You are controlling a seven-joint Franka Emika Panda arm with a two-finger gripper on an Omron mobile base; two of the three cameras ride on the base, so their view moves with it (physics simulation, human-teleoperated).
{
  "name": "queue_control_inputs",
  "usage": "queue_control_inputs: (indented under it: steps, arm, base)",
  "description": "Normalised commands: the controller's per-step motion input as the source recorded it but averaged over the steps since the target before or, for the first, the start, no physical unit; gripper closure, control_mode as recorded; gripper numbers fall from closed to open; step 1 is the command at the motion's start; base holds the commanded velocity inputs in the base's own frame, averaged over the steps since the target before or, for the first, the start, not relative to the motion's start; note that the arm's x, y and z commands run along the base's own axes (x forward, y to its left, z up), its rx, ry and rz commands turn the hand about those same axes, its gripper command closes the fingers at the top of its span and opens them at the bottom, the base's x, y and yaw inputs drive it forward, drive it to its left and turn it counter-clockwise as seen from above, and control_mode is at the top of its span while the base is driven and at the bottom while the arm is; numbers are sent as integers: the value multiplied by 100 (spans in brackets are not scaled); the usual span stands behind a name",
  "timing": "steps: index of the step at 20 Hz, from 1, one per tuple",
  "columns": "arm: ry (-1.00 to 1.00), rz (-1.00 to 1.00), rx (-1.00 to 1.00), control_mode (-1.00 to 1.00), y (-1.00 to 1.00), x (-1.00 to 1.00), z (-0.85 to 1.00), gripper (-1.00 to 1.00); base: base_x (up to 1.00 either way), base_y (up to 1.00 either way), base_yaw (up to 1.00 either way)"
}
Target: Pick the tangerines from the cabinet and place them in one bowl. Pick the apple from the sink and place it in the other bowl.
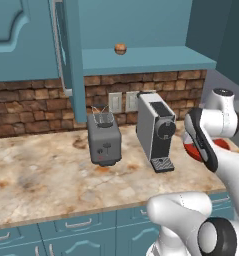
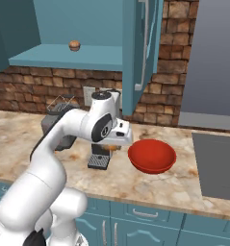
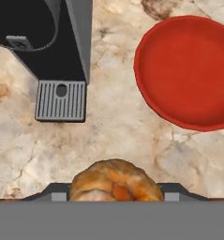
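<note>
- The gripper holds one pastry between its fingers, which are closed against the pastry's sides; in the hand view the pastry covers most of both tips.
- In the right base view the gripper hangs above the marble counter, just left of the red bowl. A sliver of the held pastry shows orange beneath the hand.
- The pastry is over bare counter, near the bowl's left rim but not above its hollow.
- The red bowl is cut off at the right edge of the hand view, and in the left base view it is mostly hidden behind the arm.
- The second pastry sits on the shelf of the open cabinet, far back and up; in the right base view it is small, its detail hard to make out.
- A coffee machine and a toaster stand on the counter to the left of the gripper; the arm hides much of both in the right base view.
- The coffee machine's drip tray lies left of the bowl in the hand view.
</note>
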Motion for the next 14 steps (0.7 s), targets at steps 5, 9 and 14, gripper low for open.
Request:
queue_control_inputs:
  steps: [5, 9, 14]
  arm:
    - [3, 0, 3, -100, -42, 34, -25, 100]
    - [0, 0, 1, -100, -36, 31, -23, 100]
    - [0, 0, 0, -100, -27, 22, -20, 100]
  base:
    - [0, 0, 0]
    - [0, 0, 0]
    - [0, 0, 0]
